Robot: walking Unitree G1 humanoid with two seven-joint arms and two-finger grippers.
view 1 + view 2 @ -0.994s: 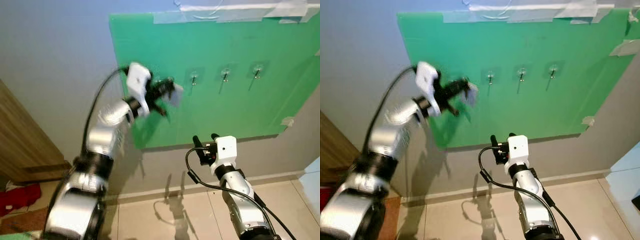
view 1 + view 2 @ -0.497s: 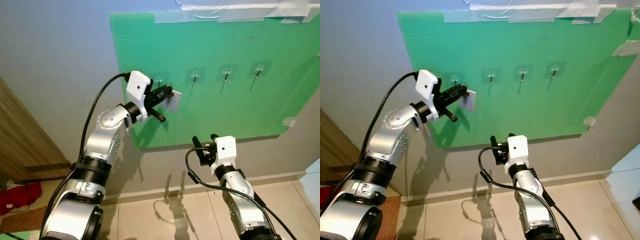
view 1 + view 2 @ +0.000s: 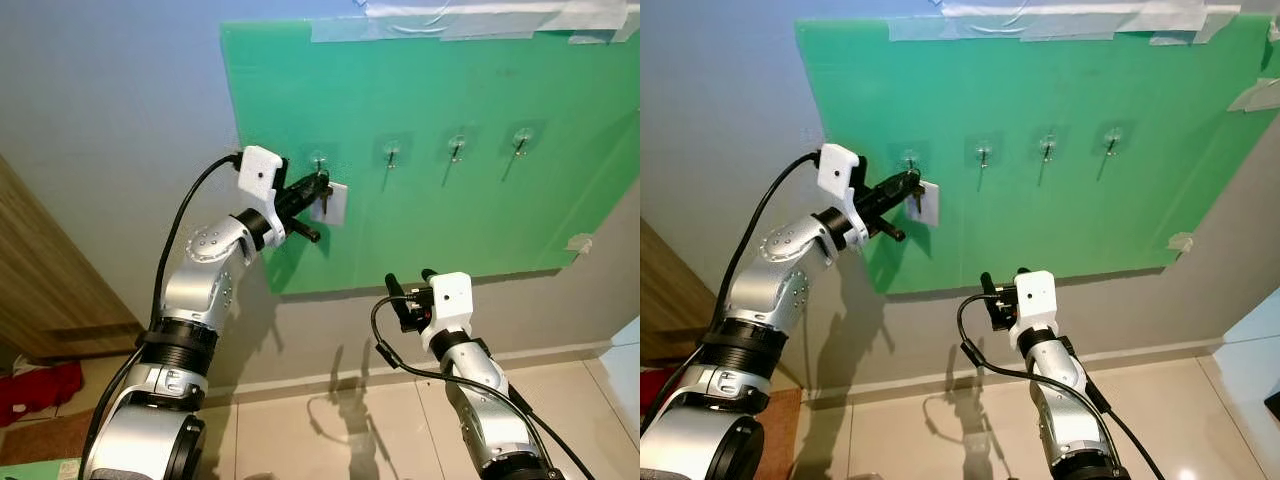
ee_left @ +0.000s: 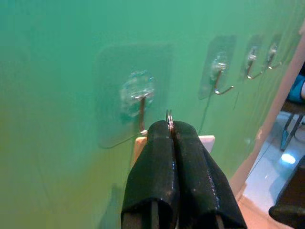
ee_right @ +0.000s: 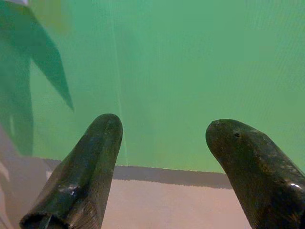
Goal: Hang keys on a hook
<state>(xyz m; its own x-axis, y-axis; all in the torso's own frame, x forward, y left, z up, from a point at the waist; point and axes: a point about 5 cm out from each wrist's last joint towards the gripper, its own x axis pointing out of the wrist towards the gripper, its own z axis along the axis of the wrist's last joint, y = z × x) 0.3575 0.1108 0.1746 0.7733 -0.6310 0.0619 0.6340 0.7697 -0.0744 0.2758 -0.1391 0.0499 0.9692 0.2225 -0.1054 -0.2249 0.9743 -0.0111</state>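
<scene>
At the leftmost hook [image 4: 141, 102] on the green board [image 3: 450, 220], the left gripper [image 4: 169, 131], jaws pinched on the key ring [image 4: 168, 116] with its white tag [image 3: 334, 203], is mid-hanging; next, loop the ring over and release. Right gripper [image 5: 164, 143] gapes empty.

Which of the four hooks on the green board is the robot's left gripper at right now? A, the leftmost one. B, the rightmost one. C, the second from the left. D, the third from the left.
A: the left gripper holds the key ring with its white tag up against the leftmost hook on the green board; the other three hooks hang bare to its right.
</scene>
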